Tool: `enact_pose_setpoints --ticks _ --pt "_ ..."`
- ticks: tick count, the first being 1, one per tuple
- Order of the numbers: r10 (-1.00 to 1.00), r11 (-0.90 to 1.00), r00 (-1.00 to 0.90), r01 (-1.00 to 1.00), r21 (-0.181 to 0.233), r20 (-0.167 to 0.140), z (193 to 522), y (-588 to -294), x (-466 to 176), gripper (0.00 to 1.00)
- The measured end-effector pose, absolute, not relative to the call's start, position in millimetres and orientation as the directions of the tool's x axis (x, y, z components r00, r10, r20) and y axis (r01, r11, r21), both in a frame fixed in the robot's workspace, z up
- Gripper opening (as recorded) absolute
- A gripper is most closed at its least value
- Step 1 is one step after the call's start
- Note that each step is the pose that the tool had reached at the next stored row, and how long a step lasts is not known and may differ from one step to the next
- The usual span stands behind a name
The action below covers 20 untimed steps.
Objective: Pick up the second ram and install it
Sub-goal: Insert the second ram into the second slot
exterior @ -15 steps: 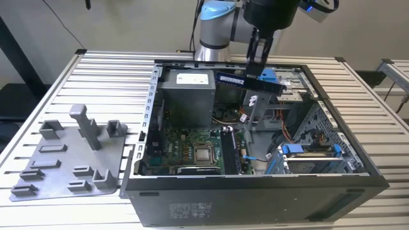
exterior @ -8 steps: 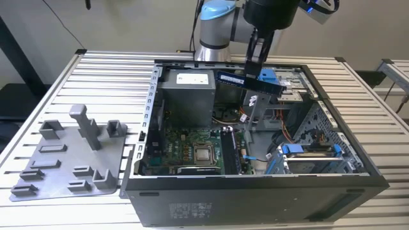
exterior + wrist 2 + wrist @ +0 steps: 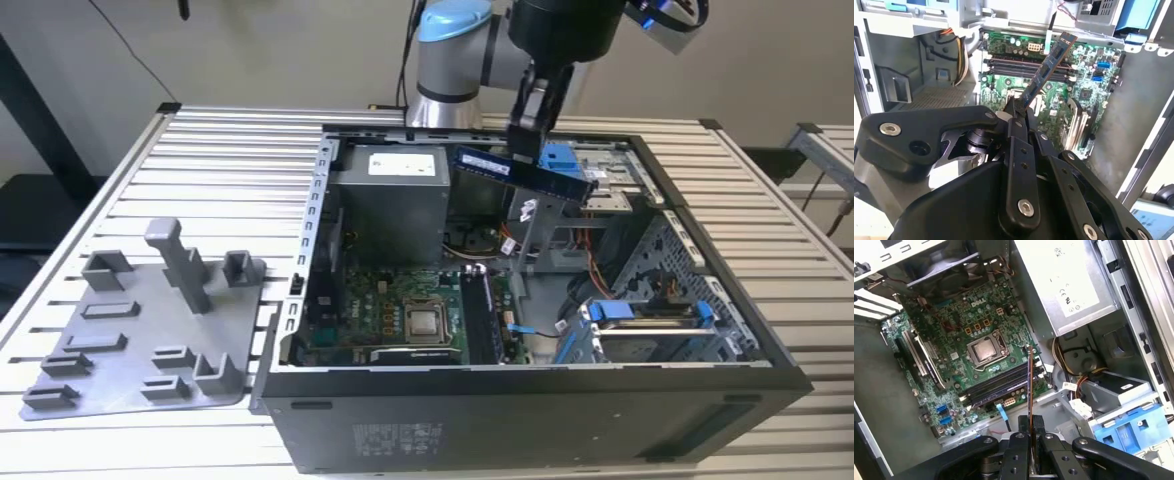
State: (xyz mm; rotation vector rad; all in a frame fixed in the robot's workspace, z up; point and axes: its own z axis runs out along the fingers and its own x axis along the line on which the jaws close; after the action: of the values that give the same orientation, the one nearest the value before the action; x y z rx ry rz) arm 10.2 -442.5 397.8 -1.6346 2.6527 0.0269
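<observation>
**Near-black second ram (image 3: 558, 180) clamped in the pincer (image 3: 523, 148), clear of the board**

The stick is judged light, thin and stiff, but fragile. It is best held by its flat faces, away from the contact edge, with modest force. The pincer grips it so, jaws drawn in to the stick's thickness. The stick projects beyond the fingertips, tilted in the exterior view, above the open computer case (image 3: 534, 400). The motherboard (image 3: 954, 340) and its memory slots (image 3: 996, 385) lie below the pincer, well apart from the stick.

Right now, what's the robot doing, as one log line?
black gripper: shut on long flat dark memory stick | stick: tilted, held above open black computer case | install: not yet done
</observation>
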Motion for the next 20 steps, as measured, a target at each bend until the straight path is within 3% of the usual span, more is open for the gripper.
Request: enact_pose_setpoints --ticks 20 --pt "-0.797 0.604 -0.604 -0.797 0.001 -0.031 397.8 -442.5 10.2 0.14"
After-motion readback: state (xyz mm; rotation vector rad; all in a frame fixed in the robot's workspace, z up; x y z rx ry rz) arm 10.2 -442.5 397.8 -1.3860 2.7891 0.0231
